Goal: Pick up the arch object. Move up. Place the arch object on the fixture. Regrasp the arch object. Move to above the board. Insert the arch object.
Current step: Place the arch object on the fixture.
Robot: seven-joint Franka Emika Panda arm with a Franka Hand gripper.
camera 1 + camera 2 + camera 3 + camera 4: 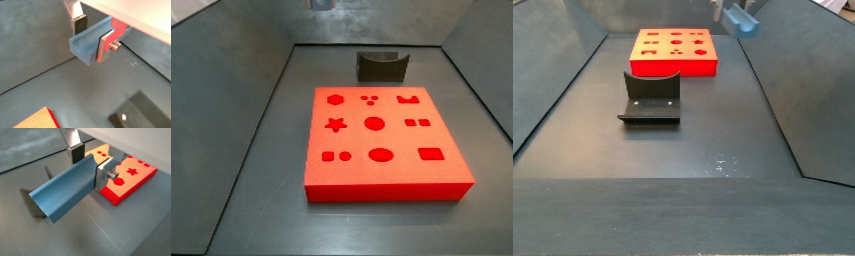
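1. Dark grey floor (714,140) and sloped walls frame your workspace, with the red-orange board (385,150) lying flat at one end.
2. Your gripper (90,160) hangs high in the air, its silver fingers (107,45) pinching the arch object (63,190), a light blue-grey block, across its width.
3. Seen in a side view, the arch object (742,19) sits up beside the board's far corner, well clear of the floor.
4. Your fixture (651,96) stands on the floor just beside the board, unoccupied.

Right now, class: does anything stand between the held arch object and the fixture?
Nothing visible does. The gripper, raised, holds the arch object; the fixture stands bare on open floor beside the board.
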